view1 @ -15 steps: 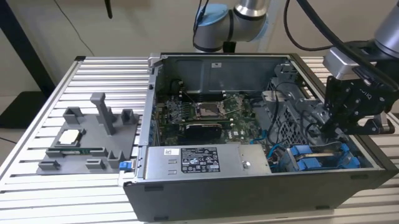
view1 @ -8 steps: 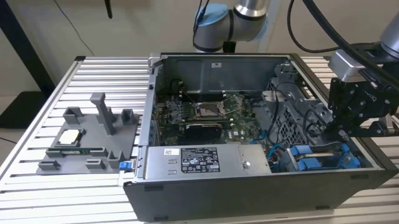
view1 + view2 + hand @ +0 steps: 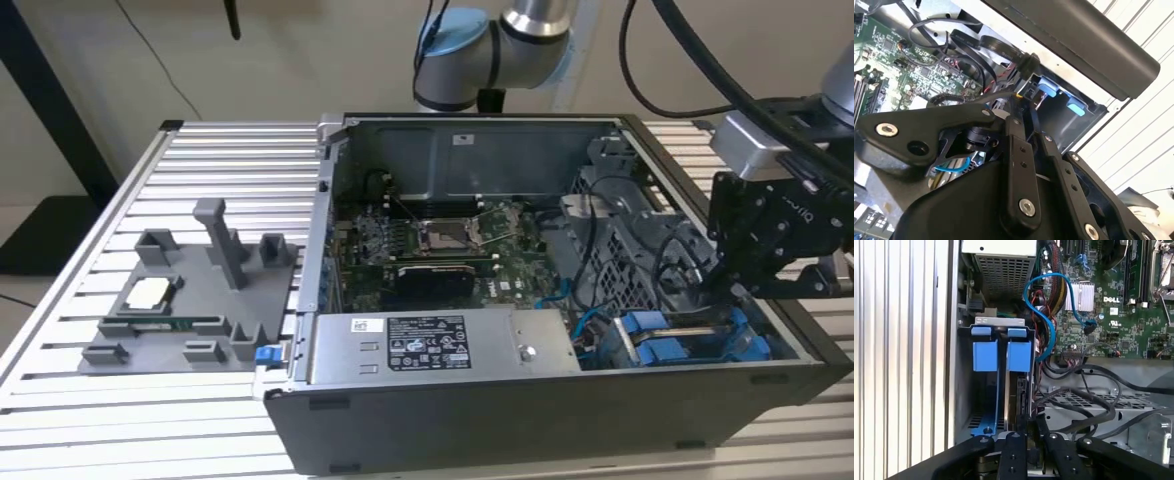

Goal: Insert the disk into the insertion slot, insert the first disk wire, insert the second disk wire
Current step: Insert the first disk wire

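Disk [image 3: 1019, 357] first: where is it?
— In the slot [image 3: 965, 390], standing on edge, its blue carrier tab at the slot's mouth. A second blue carrier [image 3: 985, 355] stands just beside it in the same bay.

And what holds the slot?
— The case [image 3: 534, 420], lying open on the slatted worktop [image 3: 200, 160]. It also holds the motherboard [image 3: 1124, 315] and the power supply [image 3: 414, 345], which sits along the case's near wall in the exterior view. A blue cable [image 3: 1046, 315] loops from the motherboard down past the slot.

Where is the tool [image 3: 1027, 421]?
— Low inside the case, at the exterior view's right, right at the disk's end away from the tabs.

Released or clenched?
— Clenched. In both wrist views the fingers [image 3: 1016, 140] are drawn nearly together. In the second wrist view a black wire [image 3: 989, 94] runs to their tips, and its end looks pinched between them, close to the slot's corner.
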`<state>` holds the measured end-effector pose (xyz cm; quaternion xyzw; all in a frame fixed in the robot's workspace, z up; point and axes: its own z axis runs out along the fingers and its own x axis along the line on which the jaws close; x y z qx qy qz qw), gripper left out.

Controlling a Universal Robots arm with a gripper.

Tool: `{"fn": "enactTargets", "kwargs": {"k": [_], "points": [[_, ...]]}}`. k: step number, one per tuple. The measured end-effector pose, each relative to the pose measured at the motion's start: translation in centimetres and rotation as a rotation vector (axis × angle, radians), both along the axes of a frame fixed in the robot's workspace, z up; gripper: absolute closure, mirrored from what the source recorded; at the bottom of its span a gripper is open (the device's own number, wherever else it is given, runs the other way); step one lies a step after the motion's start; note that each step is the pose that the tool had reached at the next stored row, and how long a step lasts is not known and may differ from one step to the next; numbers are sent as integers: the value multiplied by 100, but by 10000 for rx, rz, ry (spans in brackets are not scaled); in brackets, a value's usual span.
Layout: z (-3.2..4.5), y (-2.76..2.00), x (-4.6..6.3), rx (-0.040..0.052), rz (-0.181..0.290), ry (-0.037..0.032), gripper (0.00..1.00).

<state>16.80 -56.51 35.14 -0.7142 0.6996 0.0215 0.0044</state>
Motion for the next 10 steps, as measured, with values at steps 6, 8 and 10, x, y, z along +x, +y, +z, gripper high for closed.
{"fn": "enactTargets", "kwargs": {"k": [6,8,10], "points": [[-12,-2,30,-130,1,14,81],[-16,-2,35,-189,0,14,81],[-21,-2,41,-243,1,14,81]]}}
